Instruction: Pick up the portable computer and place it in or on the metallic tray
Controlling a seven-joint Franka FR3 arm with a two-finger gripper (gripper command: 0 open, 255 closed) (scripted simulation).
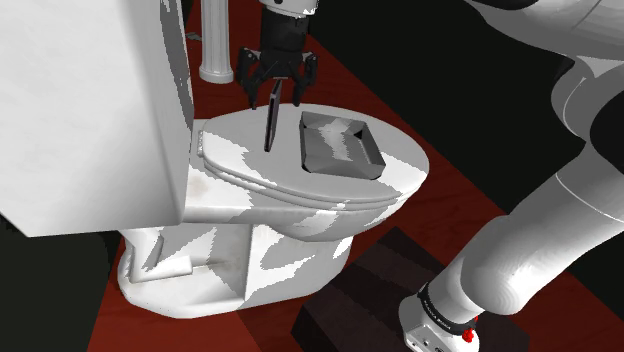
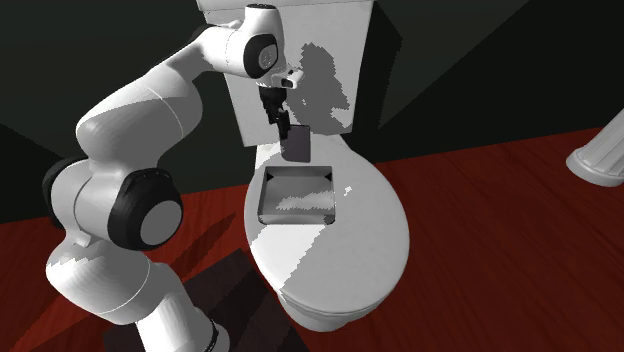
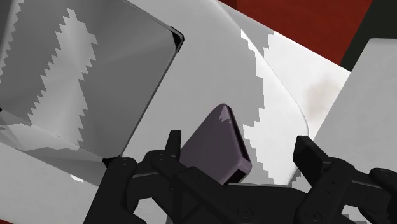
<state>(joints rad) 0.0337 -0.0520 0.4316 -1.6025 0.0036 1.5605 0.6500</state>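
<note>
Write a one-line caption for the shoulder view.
Open gripper straddles a dark laptop on edge beside the grey tray on the toilet lid.

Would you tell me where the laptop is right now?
In the shoulder view the laptop is upright on edge over the toilet lid, under the gripper, just left of the grey tray.

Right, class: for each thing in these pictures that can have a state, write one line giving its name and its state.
Portable computer: closed, upright on its edge, beside the tray and not in it.
Tray: empty, lying flat on the toilet lid.
Toilet lid: down.
Hand: at the computer's top edge; whether it grips cannot be told.
</note>
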